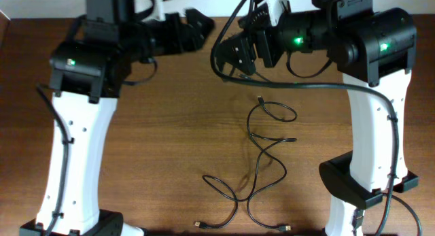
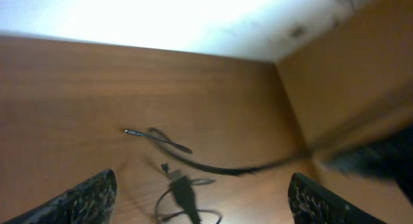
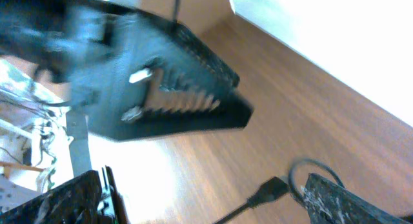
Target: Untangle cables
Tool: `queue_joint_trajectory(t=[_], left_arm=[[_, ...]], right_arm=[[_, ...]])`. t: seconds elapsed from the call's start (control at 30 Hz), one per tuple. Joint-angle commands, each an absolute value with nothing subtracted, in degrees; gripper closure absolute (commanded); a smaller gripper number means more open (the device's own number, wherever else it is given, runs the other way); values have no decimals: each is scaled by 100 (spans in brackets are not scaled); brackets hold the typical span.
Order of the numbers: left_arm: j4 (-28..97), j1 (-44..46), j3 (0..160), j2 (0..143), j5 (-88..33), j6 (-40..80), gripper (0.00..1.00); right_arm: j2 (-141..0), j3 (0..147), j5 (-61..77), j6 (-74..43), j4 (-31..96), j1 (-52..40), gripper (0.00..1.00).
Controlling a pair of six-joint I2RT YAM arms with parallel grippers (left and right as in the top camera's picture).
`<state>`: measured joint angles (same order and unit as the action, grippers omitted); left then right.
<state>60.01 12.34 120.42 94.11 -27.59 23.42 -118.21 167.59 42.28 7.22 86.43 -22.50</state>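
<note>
Our left fingers (image 2: 90, 199) are spread wide with nothing between them, and our right fingers (image 3: 352, 199) stand parted in the same way, bare. The left gripper (image 2: 206, 203) and the right gripper (image 3: 208, 198) both hang over the far side of the table (image 1: 170, 127), close to each other. The cables (image 1: 261, 152), thin black cords crossing in loose loops, lie untouched on the table's middle. They run down to its near edge, where two plug ends rest.

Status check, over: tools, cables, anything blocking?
Left tool and right tool both open, empty, raised. Cables lie on the table, crossed in loops, untouched. Tools close together at far edge; mind that.
</note>
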Motion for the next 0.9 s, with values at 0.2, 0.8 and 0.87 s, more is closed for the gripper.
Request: queue_joint_trajectory(t=[0.2, 0.8, 0.87], left_arm=[[6193, 945, 12046, 9583, -3109, 3566, 10], [6569, 958, 12044, 10092, -5118, -2602, 5], [6560, 958, 12044, 10092, -5537, -2821, 3]], right_arm=[[-11542, 16857, 5236, 45, 7214, -2285, 1], [-11511, 16857, 5330, -753, 6617, -2117, 1], [-11511, 16857, 5343, -958, 6613, -2051, 1]])
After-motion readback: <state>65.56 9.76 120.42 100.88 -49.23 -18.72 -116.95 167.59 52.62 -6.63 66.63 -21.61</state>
